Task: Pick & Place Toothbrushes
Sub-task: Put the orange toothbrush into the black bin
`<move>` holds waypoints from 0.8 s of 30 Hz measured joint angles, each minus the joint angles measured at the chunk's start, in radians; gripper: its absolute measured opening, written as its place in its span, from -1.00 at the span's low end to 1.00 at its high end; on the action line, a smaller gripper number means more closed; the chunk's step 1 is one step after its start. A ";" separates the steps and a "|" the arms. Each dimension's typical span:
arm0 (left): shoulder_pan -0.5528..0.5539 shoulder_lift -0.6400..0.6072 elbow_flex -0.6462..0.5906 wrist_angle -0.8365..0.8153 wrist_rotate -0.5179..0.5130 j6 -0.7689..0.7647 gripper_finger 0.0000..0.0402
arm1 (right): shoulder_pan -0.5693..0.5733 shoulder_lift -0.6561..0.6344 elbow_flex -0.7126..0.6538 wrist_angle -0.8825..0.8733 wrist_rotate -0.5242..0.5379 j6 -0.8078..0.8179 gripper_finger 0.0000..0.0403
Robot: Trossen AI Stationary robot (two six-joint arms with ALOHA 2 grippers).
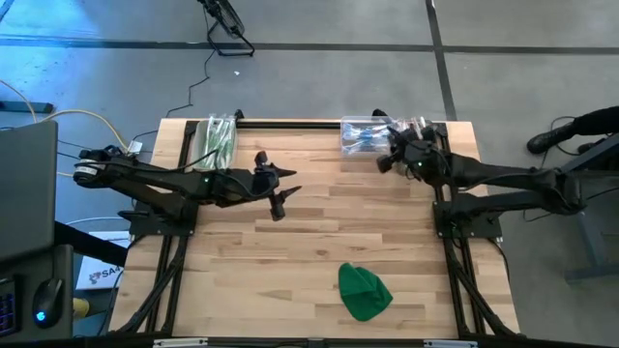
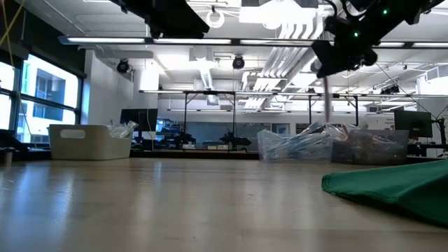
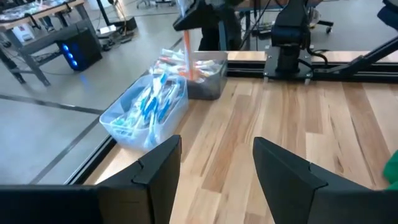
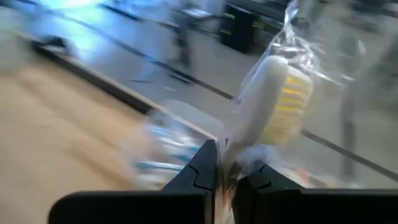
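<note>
My right gripper (image 1: 384, 162) is over the table's far right and is shut on a toothbrush (image 4: 273, 93), pale with yellow bristles, in a clear wrapper. The toothbrush hangs as a thin stick (image 2: 327, 101) above two clear bins. One bin (image 3: 149, 106) holds blue-accented toothbrushes, and the other (image 3: 208, 74) stands beside it. A further bin (image 1: 215, 135) at the far left holds green-accented ones. My left gripper (image 1: 287, 191) hovers open over the table's middle left with nothing between its fingers (image 3: 158, 165). My right gripper pinches the wrapped toothbrush between its two fingers, just behind the brush head (image 4: 239, 140). The head stands out past the fingertips (image 4: 205, 158). The rest hangs as a stick below the gripper (image 2: 329, 70), lifted clear of the bins and table.
A green cloth lump (image 1: 364, 292) lies near the table's front edge, right of the middle. Bare wood (image 1: 338, 222) stretches between the arms. A black rail (image 1: 290, 123) runs along the far edge between the bins.
</note>
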 joint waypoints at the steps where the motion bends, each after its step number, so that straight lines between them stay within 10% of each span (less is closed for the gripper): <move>1: 0.000 0.000 0.000 -0.005 0.000 -0.004 -0.03 | -0.018 -0.005 0.000 -0.028 0.026 0.007 -0.95; 13: 0.000 0.001 0.000 -0.056 -0.004 -0.022 -0.03 | -0.240 0.002 0.000 -0.197 0.095 0.047 -0.95; 24: 0.000 0.001 0.000 -0.061 -0.005 -0.023 -0.03 | -0.430 0.053 0.000 -0.353 -0.157 0.168 -0.95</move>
